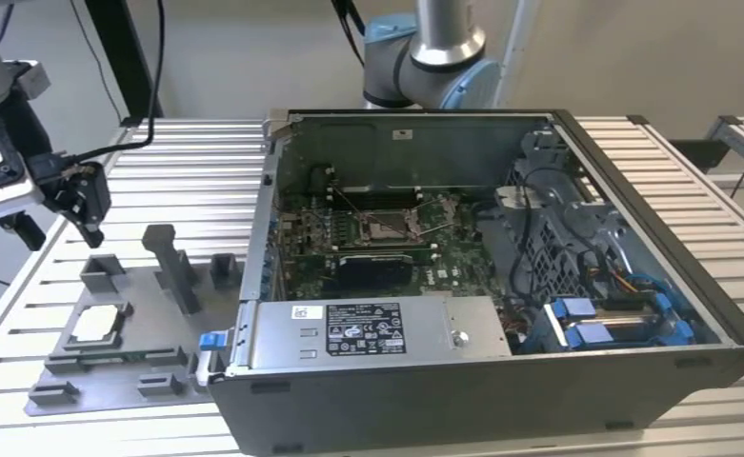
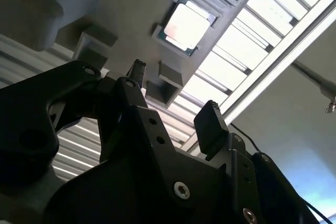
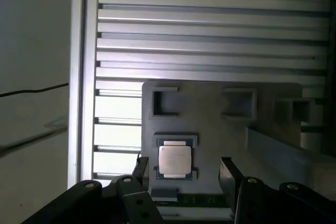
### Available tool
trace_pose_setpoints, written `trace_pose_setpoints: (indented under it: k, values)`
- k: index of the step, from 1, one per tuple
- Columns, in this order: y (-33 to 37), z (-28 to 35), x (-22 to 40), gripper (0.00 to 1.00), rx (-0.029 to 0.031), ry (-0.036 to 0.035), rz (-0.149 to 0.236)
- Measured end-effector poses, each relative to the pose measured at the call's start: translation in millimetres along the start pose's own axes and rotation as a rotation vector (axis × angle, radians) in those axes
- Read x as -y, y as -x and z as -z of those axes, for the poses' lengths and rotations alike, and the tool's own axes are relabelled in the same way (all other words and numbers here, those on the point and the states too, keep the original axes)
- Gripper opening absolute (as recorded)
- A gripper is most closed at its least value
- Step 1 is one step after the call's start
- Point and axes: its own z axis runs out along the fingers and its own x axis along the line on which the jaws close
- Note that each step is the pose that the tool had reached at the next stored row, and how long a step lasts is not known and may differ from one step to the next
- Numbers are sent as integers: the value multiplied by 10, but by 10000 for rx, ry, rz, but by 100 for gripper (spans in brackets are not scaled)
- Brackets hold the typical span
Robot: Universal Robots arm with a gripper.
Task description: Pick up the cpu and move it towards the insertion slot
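The gripper (image 1: 63, 243) hangs above the surface (image 1: 155, 152) near its edge at the exterior view's left, with open air all around it. Its jaws are spread wide and hold nothing. In both wrist views the cpu shows between the two black fingertips (image 3: 226, 165), well below them and untouched.

The cpu (image 1: 98, 324) lies flat in a shallow framed nest on the grey fixture (image 1: 117, 386), which rests on the slatted surface. It is a small square chip with a bright silvery-white top (image 3: 175, 160) and a thin darker border (image 2: 187, 24). Low nest walls close it in at the sides, and it is open from above. A tall post (image 1: 174, 271) and smaller blocks of the fixture stand between the cpu and the case (image 1: 676, 367).

The case lies open-topped just beside the fixture, its near wall rising above fixture height. The slot (image 1: 389, 225) sits down on the board inside, a square with a shiny metal frame and thin wire levers. Cables and a drive cage (image 1: 562, 219) crowd the side at the exterior view's right.

A white and black label (image 1: 363, 328) sits on the metal box at the front of the case. I cannot make out its print.
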Motion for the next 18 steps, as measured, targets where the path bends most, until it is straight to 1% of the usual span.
trace_pose_setpoints:
  k: [13, 16, 18]
  values:
    - [-1, -234, 41, 100, -1, 1, 3]
    - [-1, -275, 47, 100, -51, -1, 2]
    - [-1, -311, 48, 100, -51, -2, 2]
